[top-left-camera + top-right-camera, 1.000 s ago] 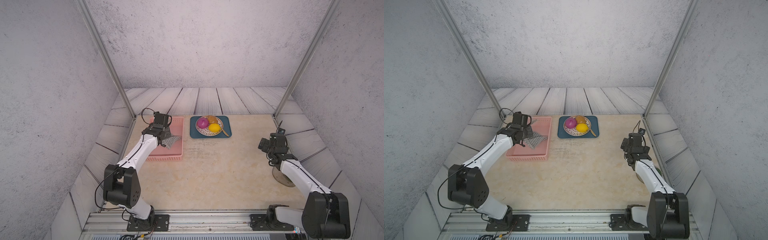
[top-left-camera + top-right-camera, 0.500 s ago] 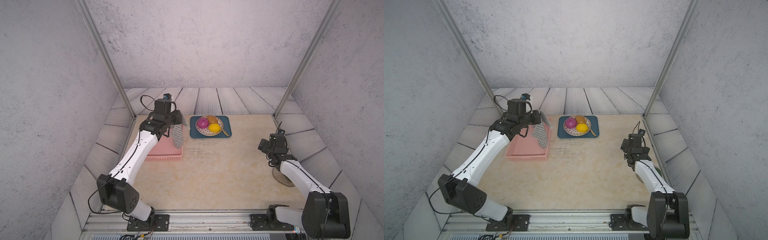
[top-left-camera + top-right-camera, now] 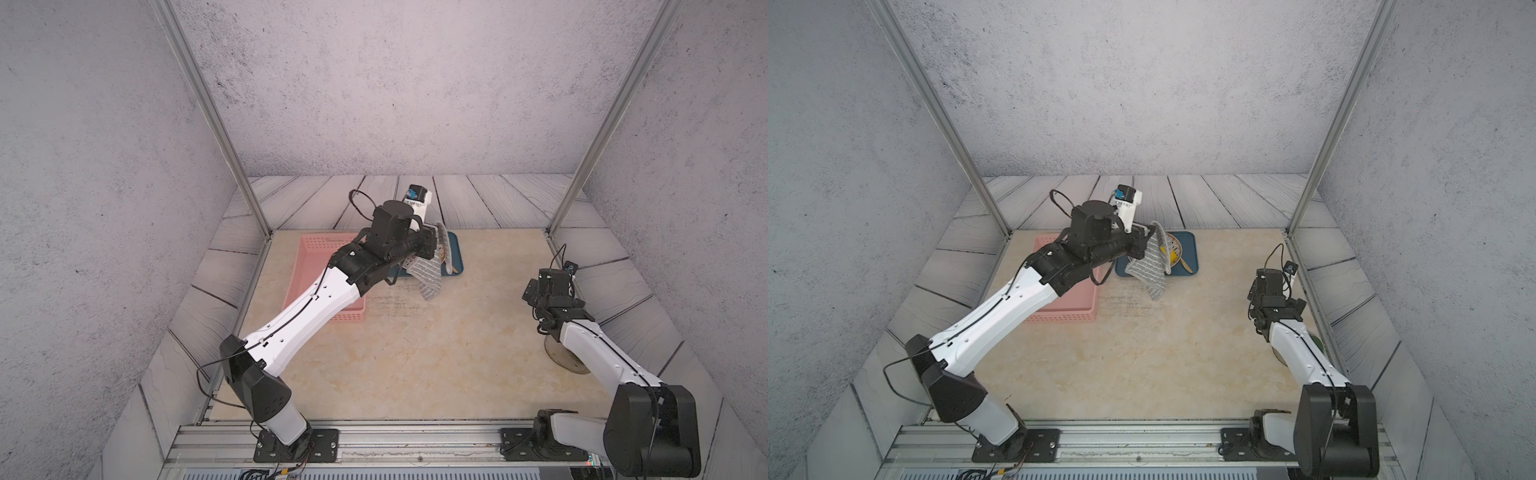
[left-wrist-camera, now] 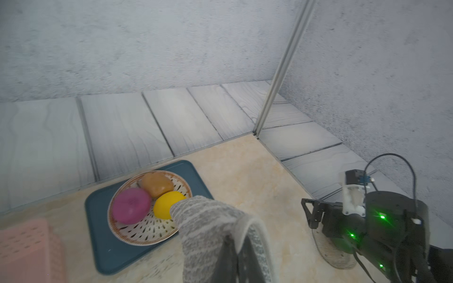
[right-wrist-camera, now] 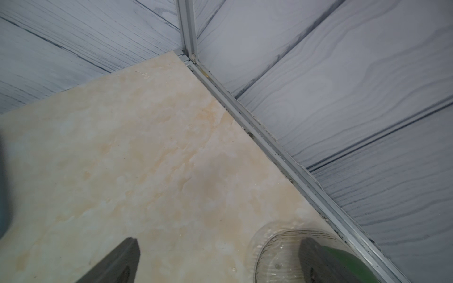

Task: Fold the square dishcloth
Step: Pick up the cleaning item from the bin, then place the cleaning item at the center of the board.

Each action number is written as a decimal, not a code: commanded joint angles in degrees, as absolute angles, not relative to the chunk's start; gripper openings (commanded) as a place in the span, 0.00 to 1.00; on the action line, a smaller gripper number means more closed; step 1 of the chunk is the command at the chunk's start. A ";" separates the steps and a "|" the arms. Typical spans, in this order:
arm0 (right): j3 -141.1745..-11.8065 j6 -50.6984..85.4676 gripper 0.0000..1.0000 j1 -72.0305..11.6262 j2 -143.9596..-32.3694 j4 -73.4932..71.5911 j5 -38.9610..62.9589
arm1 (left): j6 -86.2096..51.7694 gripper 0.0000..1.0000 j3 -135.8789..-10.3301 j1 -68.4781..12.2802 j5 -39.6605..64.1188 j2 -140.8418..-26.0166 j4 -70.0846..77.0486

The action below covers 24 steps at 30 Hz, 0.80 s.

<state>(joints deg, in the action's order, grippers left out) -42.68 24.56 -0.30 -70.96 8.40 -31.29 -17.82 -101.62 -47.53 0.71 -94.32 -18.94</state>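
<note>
1. Hanging in loose, crumpled folds from the left hand [image 3: 1149,235]: the soft grey square dishcloth [image 3: 1150,268] with thin whitish stripes and a fuzzy pile, not spread flat.
2. Lifted above the beige marbled worktop [image 3: 415,353], across the middle and near edge of the dark blue rectangular tray [image 3: 456,259] in both top views. Lowest corner dangling just in front of that tray; cannot tell whether it brushes the worktop.
3. Left hand clamped fully closed on an upper edge of the dishcloth [image 4: 203,227]. Seen from the left wrist, fabric draped over the dark fingers [image 4: 245,259].
4. On the tray [image 4: 107,247], a round white plate [image 4: 147,232] with a brown rim and dark flecks. On the plate, a purple round piece [image 4: 131,205], a brown lump [image 4: 157,183] and a yellow round piece [image 4: 166,202], the last partly covered by the dishcloth in the left wrist view.
5. Just beside the tray, on the left arm's side, a pink perforated plastic basket [image 3: 316,249], with the white left forearm crossing above it.
6. Well apart from the dishcloth, near the worktop's right edge, the right hand [image 5: 219,242]: jaws spread wide, gripping nothing.
7. Beneath one of its fingers, a clear ribbed bowl [image 5: 266,235] with something green [image 5: 343,257] inside.
</note>
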 commanded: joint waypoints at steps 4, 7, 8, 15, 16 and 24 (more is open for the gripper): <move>-44.64 28.21 0.99 -0.08 -69.68 13.86 -39.35 | -24.41 0.00 -97.69 -51.85 -4.09 -97.03 -9.61; -44.73 28.17 0.99 -0.13 -69.35 13.95 -38.20 | -29.48 0.00 -90.85 -51.57 -7.21 -96.61 -5.50; -44.80 28.20 0.99 -0.12 -69.39 14.05 -37.89 | -30.78 0.00 -88.32 -51.25 -8.09 -96.66 -4.77; -46.33 27.54 0.99 -0.18 -71.52 14.77 -34.78 | -38.77 0.00 -73.76 -46.28 -8.32 -102.96 -4.82; -46.46 27.29 0.99 -0.21 -71.73 14.79 -34.13 | -39.63 0.00 -72.89 -45.60 -8.96 -103.95 -6.43; -47.74 26.85 0.99 -0.20 -72.51 16.04 -28.81 | -38.51 0.52 -63.31 -44.65 -13.85 -99.17 -7.49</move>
<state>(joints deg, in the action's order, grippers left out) -45.74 26.98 -0.30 -72.05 13.87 -31.66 -38.65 -64.53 -44.29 -10.94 -103.83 -8.56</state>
